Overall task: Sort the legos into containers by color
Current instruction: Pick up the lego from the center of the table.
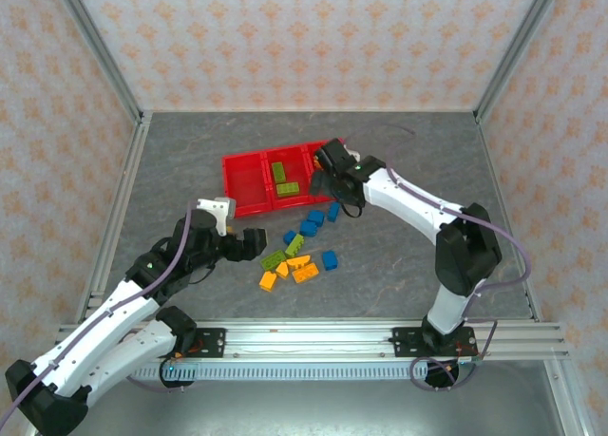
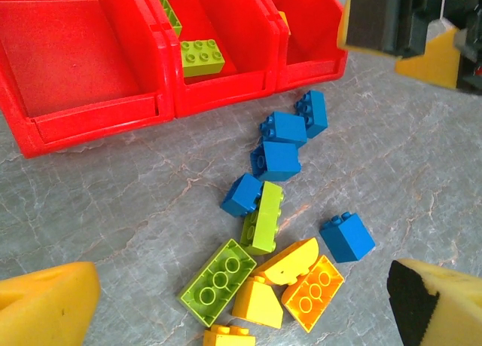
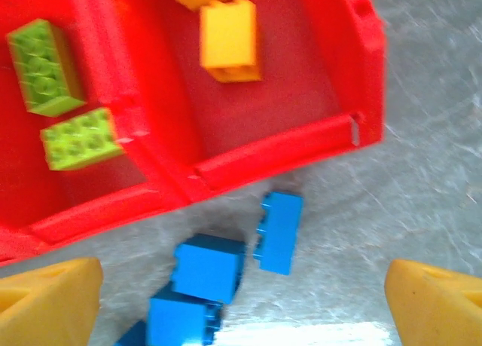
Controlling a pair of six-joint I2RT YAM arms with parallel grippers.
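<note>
While both pairs of jaws stand spread with nothing between them, the sorting looks partly done and a fresh pick is the step in hand. In the top view the red tray (image 1: 245, 181) sits mid-table (image 1: 427, 161), its long axis running left to right and rising slightly toward the upper right, with its low front walls facing the bottom of the frame. Its left bin (image 2: 68, 52) is bare, the middle bin (image 2: 233, 29) holds lime green bricks (image 2: 202, 57), and the right bin (image 3: 301, 75) holds orange-yellow bricks (image 3: 230, 41).

The right gripper (image 3: 241, 304) hovers by that bin's front wall, above blue bricks (image 3: 209, 267) lying on the table just below the tray. One blue brick (image 3: 279, 231) has its long axis nearly vertical in the frame, and its studs seem to face left, so it probably lies on its side. The left gripper (image 2: 241, 308) hangs just left of the mixed pile at lower centre, where a long lime green brick (image 2: 218, 280) lies underside up, pointing toward the upper right.

I judge that blue belongs in the bare bin. The next move calls for setting the jaws across a brick's short side before closing.
</note>
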